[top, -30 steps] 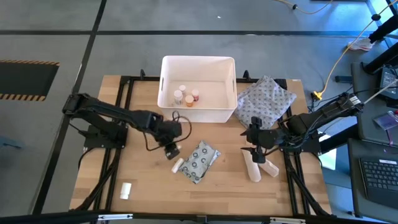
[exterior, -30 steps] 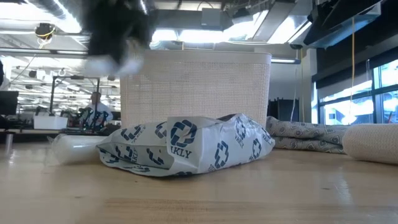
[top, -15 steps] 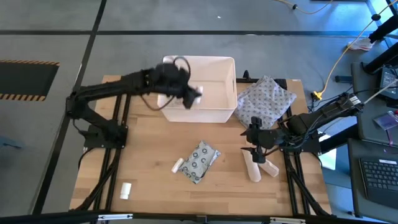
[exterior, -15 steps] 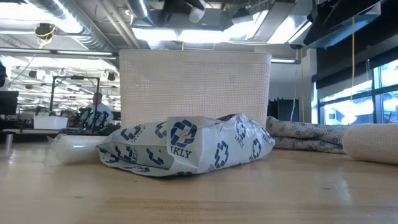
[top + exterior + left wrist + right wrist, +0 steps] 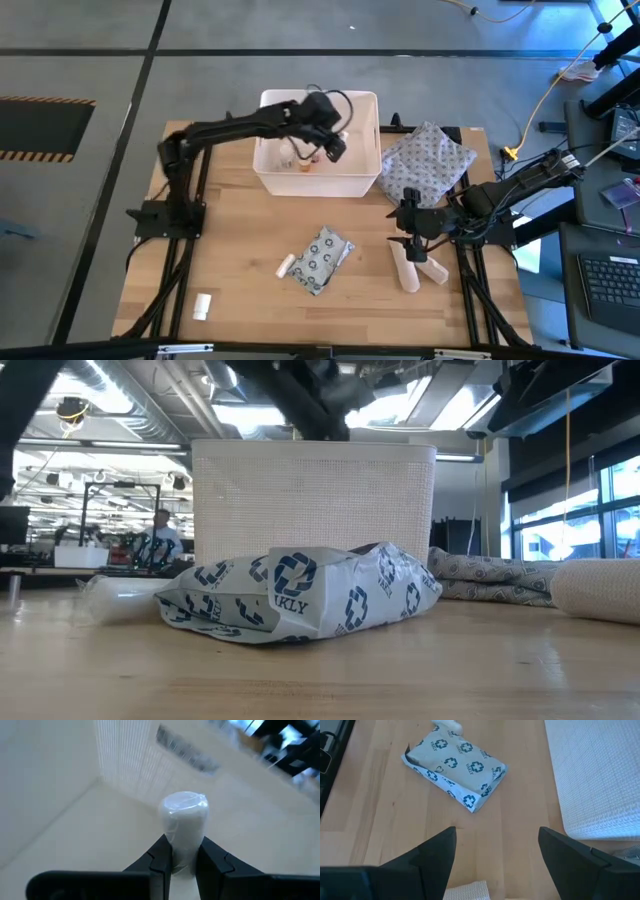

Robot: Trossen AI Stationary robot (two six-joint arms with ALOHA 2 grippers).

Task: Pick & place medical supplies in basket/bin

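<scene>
My left gripper [image 5: 335,146] hangs over the right half of the white bin [image 5: 300,186], shut on a small white wrapped roll [image 5: 183,820]. Small bottles [image 5: 303,166] stand in the bin, partly hidden by the arm. The grey dotted packet [image 5: 322,258] lies flat on the table with a white tube [image 5: 286,265] at its left end. My right gripper [image 5: 412,243] waits open high over two cream gauze rolls [image 5: 408,272] near the table's right side. My left gripper pinches the white roll's near end [image 5: 183,851] between its two fingers [image 5: 161,855]. The rest of the roll sticks out past the fingertips. It is lifted clear, seen against the bin's inner floor and wall [image 5: 120,765].
A grey patterned cloth pouch [image 5: 426,160] lies right of the bin, at the far right. Another small white piece [image 5: 202,306] sits near the table's near left corner. The low view shows the packet [image 5: 300,595] in front of the bin's wall [image 5: 315,500].
My left gripper has risen from beside the packet, carrying the white roll, swung to the far edge over the bin, then moved toward the bin's right end. The roll is now lifted clear above the bin's inside. The packet and the tube beside it have stayed put.
</scene>
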